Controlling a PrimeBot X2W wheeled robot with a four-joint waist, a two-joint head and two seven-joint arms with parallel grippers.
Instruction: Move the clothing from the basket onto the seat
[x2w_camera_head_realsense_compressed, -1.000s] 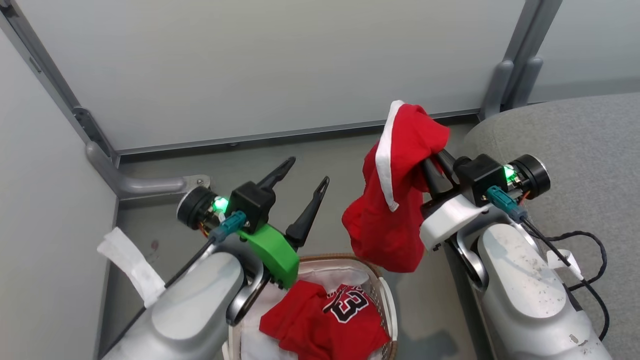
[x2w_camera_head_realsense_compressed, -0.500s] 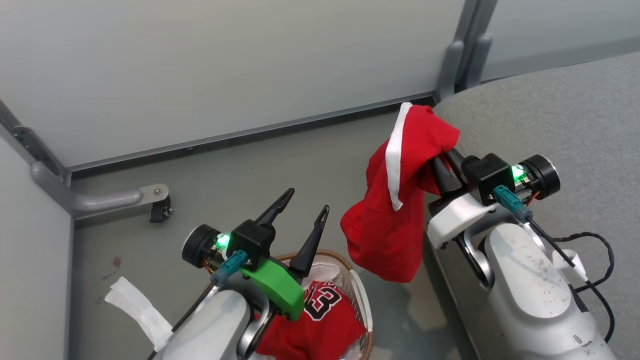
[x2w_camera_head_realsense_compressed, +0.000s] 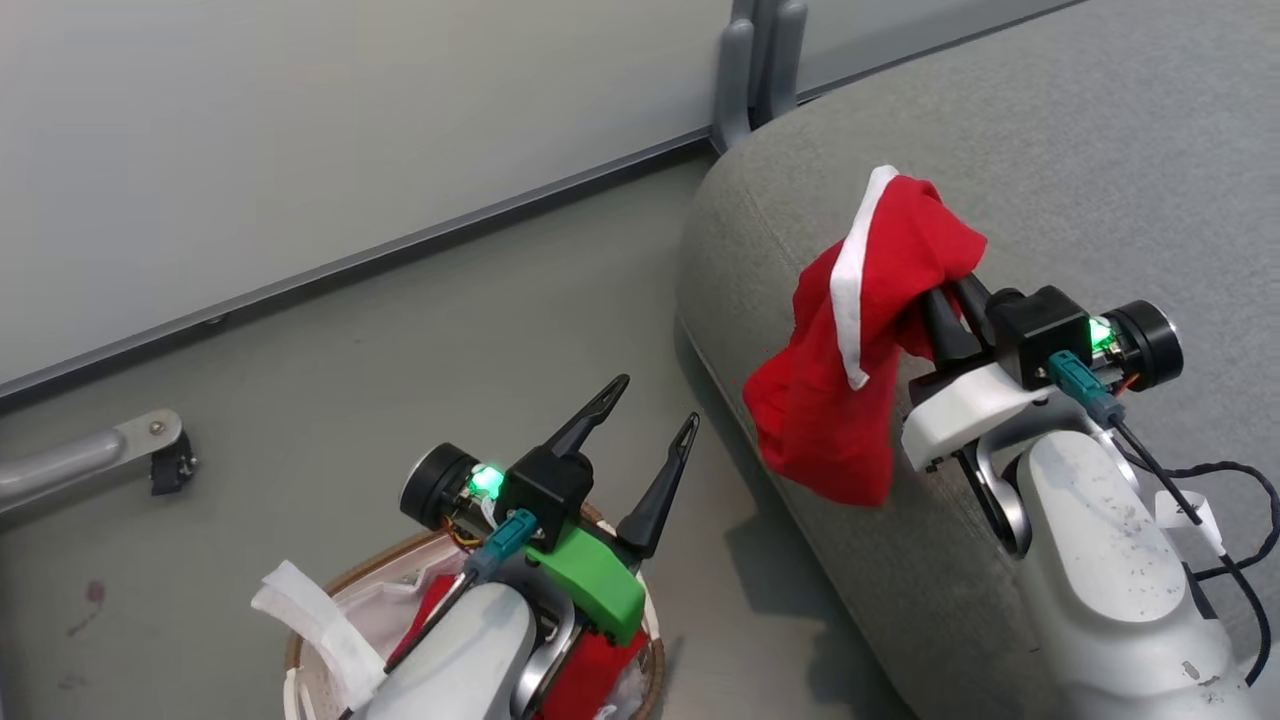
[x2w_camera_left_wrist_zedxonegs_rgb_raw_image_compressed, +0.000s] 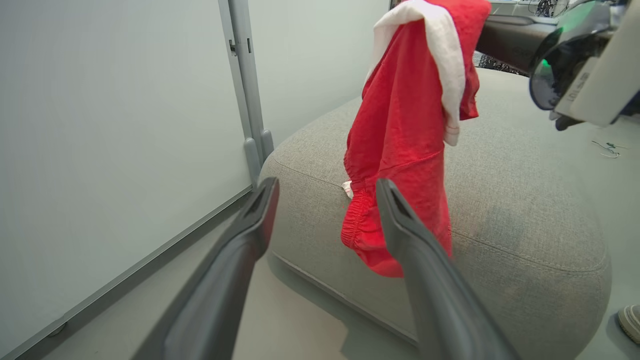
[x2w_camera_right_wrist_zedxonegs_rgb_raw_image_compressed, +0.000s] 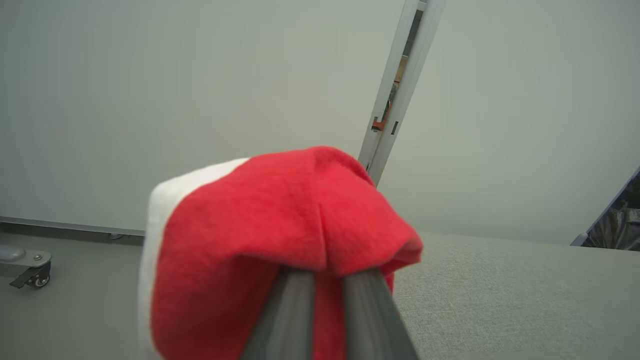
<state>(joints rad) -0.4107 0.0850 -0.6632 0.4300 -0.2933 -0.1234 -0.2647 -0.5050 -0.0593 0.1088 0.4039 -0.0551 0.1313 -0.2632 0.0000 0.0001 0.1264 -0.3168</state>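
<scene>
Red garment (x2w_camera_head_realsense_compressed: 850, 340) swung to seat (x2w_camera_head_realsense_compressed: 1100, 150), right fingers (x2w_camera_head_realsense_compressed: 942, 330) clamped

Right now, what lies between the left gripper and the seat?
A bare strip of grey floor, as the head view shows. The left gripper is open and apart from the seat, with nothing lying on that stretch.

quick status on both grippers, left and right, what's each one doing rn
Left gripper: open, holding nothing.
Right gripper: shut on the red garment with the white stripe, which hangs from its fingers.
</scene>
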